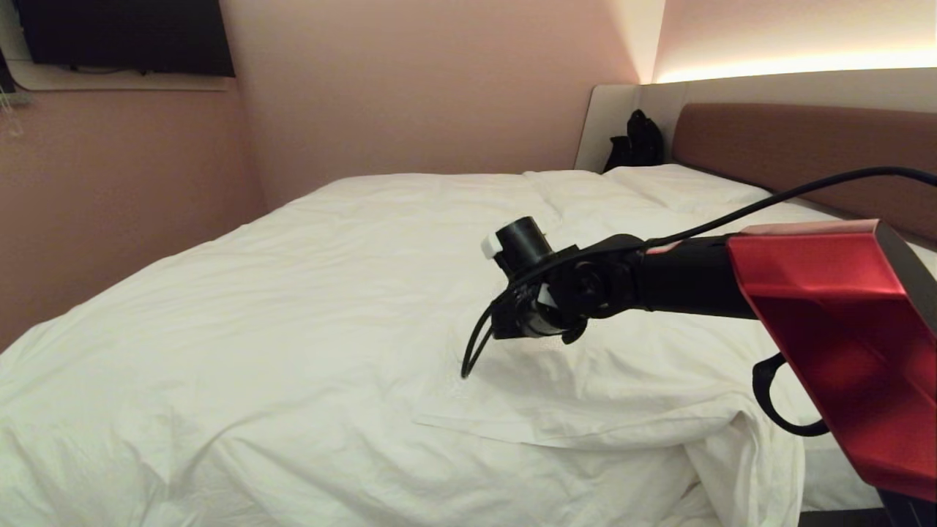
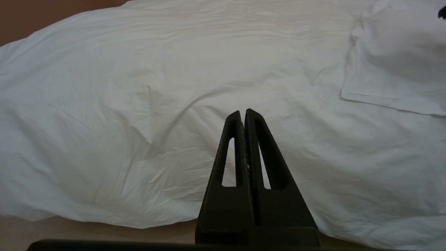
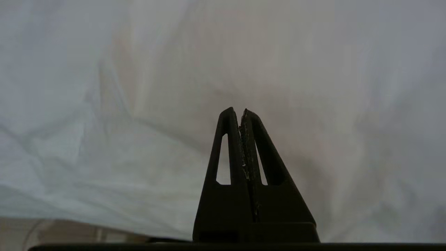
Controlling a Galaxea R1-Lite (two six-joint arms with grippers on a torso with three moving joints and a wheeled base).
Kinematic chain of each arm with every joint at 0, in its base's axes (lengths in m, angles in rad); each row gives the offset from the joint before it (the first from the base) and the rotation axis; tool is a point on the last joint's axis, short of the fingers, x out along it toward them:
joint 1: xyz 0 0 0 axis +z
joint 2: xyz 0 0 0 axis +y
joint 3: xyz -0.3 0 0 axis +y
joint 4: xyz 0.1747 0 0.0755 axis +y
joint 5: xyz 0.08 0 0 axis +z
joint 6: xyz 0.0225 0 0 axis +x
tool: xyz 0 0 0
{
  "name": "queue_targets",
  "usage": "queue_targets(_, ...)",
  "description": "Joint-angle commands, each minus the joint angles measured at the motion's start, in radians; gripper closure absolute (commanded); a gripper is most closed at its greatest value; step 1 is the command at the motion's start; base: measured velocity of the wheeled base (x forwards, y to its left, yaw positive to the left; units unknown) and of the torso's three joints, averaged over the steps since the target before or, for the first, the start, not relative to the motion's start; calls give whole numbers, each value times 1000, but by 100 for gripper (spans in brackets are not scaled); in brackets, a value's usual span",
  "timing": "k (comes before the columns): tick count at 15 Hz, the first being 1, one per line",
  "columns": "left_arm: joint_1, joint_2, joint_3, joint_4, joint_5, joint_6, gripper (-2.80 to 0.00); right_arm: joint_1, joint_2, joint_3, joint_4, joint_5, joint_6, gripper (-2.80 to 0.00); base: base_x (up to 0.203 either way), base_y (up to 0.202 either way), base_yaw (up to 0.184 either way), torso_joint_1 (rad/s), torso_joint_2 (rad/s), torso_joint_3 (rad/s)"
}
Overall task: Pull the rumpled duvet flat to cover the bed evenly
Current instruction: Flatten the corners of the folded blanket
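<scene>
Pinkish walls are closing in the room, with a dark screen hanging at the far left and a strip of warm light glowing above the headboard at the far right. Filling most of the head view, the bed is lying under the white duvet, which is covering the mattress from the near left edge up toward the pillows at the far right. Near the right side, one corner of the duvet is lying folded back over itself as a flat flap, and below it the fabric is hanging down over the near edge in loose folds. A dark bag is sitting in the far corner beside the headboard. Reaching in from the right, the right arm, with its red cover, is stretching out over the folded corner, a black cable trailing from it. Its right end effector is closed, fingers pressed together with nothing between them, pointing at the wrinkled cloth close ahead. Off to the near side, the left end effector is likewise closed and empty, aiming at the duvet draped over the bed's near edge.
</scene>
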Motion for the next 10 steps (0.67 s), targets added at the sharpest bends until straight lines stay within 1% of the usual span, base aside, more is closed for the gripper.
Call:
queue_targets(1,0,0,0,0,0,0,0,6,1,3,184,13,180,0,0,0,0,0,0,0)
queue_targets(10,0,0,0,0,0,0,0,32,44,1,158,18,178,0,0,0,0,0,0,0)
